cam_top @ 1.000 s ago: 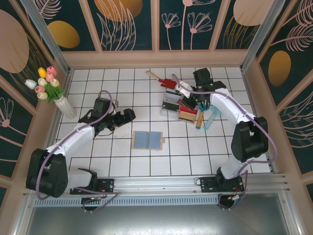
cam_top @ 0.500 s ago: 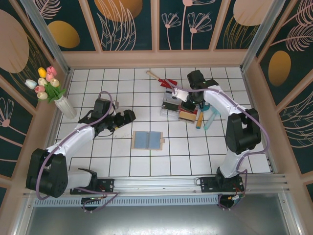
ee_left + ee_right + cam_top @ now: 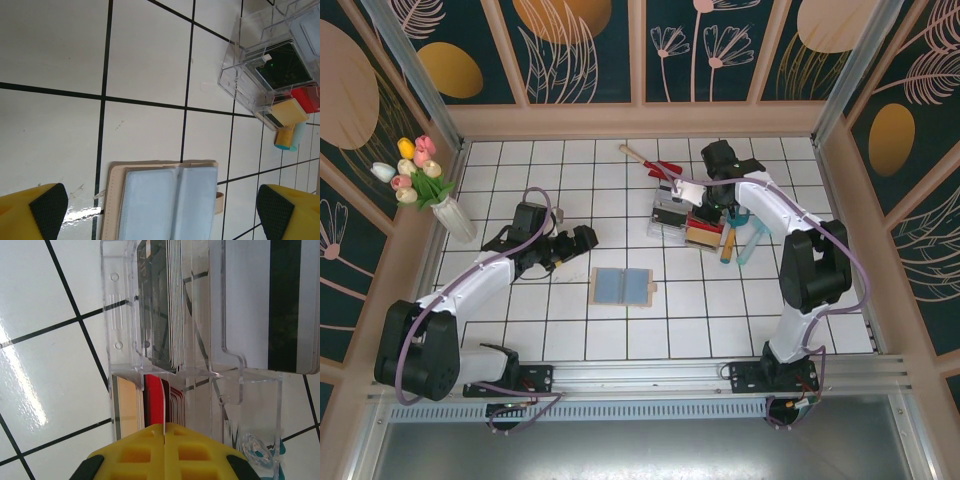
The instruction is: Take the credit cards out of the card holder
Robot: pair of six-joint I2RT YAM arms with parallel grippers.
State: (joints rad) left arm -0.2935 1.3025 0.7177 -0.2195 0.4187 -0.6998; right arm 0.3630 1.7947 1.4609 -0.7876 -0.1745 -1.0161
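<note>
Near unfolded card holder (image 3: 195, 195), left gripper (image 3: 160, 205) spread wide; right gripper (image 3: 165, 440) pressed together

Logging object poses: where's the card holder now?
Top view: the card holder lies open at centre, near the left hand, with the clear tray beyond it.

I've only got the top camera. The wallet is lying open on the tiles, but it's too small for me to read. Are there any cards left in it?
Observer: In the left wrist view the card holder lies open, and both blue-grey sides look empty.
Operator: What's the right gripper doing at the tray?
Observer: In the right wrist view the right gripper is shut above the clear tray. A red card stands on edge there, just ahead of the fingertips. I can't tell whether they pinch it.
</note>
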